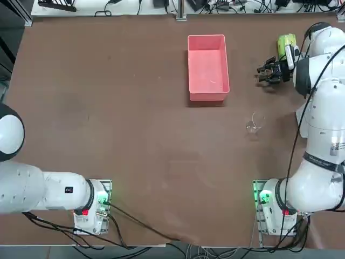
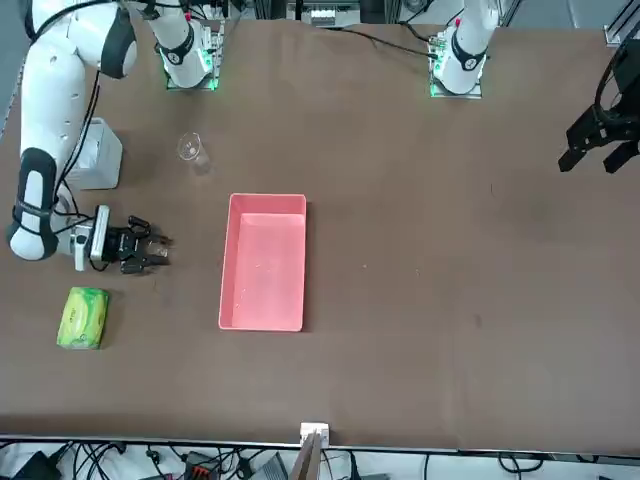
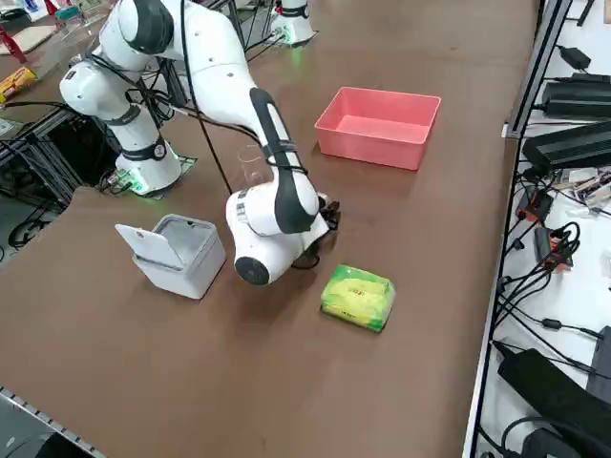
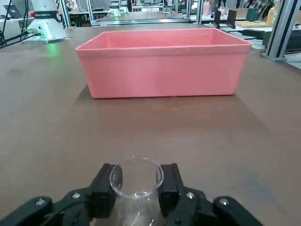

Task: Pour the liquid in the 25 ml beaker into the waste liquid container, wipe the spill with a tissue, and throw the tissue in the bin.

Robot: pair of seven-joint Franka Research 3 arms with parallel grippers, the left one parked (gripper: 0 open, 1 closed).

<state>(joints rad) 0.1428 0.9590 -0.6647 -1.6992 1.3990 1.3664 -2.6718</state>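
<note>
The right gripper (image 4: 137, 175) is clamped on the 25 ml beaker (image 4: 136, 188), fingers pressing its opposite sides to keep it upright and unspilled. It seems to sit low over the table, well short of the pink waste liquid container (image 4: 162, 70) directly ahead, which is lined up for the carry and pour.

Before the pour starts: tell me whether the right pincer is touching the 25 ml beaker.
Touching. The right wrist view shows the 25 ml beaker between the right pincer fingers, both pads against its glass.
</note>
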